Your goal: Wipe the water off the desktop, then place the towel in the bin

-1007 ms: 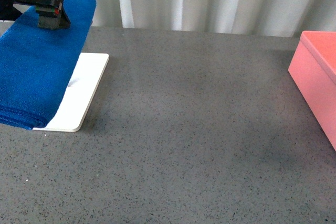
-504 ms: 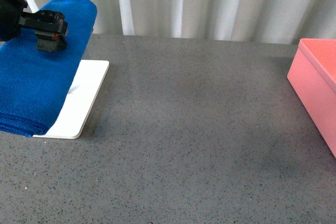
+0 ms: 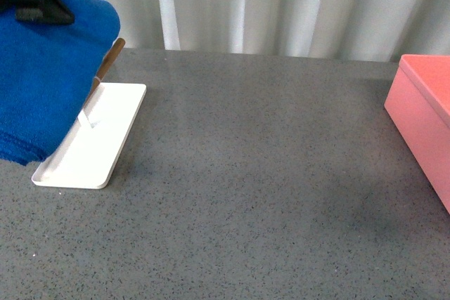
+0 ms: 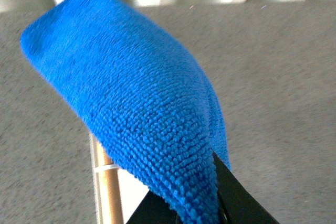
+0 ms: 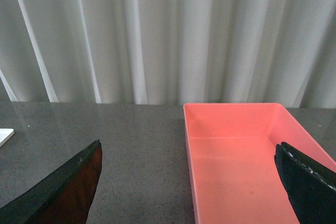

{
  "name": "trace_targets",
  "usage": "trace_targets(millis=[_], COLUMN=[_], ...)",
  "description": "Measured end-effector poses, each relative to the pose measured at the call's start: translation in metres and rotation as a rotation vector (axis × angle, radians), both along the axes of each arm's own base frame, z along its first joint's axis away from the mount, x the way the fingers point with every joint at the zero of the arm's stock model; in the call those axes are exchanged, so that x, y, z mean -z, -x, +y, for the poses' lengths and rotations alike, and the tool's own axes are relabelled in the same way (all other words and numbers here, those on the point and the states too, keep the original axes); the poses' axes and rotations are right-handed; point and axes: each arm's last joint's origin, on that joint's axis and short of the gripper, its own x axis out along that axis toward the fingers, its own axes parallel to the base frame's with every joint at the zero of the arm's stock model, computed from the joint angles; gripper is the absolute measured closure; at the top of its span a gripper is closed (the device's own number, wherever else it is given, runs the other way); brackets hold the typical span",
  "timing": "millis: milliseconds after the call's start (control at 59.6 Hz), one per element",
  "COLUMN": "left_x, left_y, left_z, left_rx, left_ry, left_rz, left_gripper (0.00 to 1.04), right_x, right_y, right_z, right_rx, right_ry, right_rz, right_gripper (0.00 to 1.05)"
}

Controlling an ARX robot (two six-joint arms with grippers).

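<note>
Far left | left claw (image 3: pixel 41 5) clamps towel (image 3: pixel 42 82), partly cropped | right claw (image 5: pixel 189 182) spread, empty

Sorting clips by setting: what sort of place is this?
Probably a robot test bench, not a home: bare speckled desktop, plain white curtain behind, plus a towel, towel rack and bin.
</note>
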Motion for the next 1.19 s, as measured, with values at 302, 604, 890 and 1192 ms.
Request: trace_targets(millis=[302, 604, 890, 1192], left_x=[-0.050, -0.033, -0.028, -0.027], left_y=[0.053, 0.067, 0.065, 0.065], left_z=[-0.068, -0.116, -0.119, -0.119], left_rx=[0.384, 0.399, 0.386, 0.384], left_ry=[0.479, 0.557, 0.547, 0.546], left_rz=[-0.087, -0.063, -0.052, -0.052], left_gripper=[1.01, 1.01, 1.01, 1.01], right_x=[0.000, 0.000, -0.027, -0.050], right_y=[0.000, 0.000, -0.030, -0.128], right_z=[0.000, 0.000, -0.010, -0.009], right_rx=[0.000, 0.000, -0.077, -0.491], right_ry=[0.000, 0.000, -0.061, -0.178], right_rz=[0.000, 0.000, 0.248, 0.431], right_gripper=[0.07, 0.07, 0.07, 0.07])
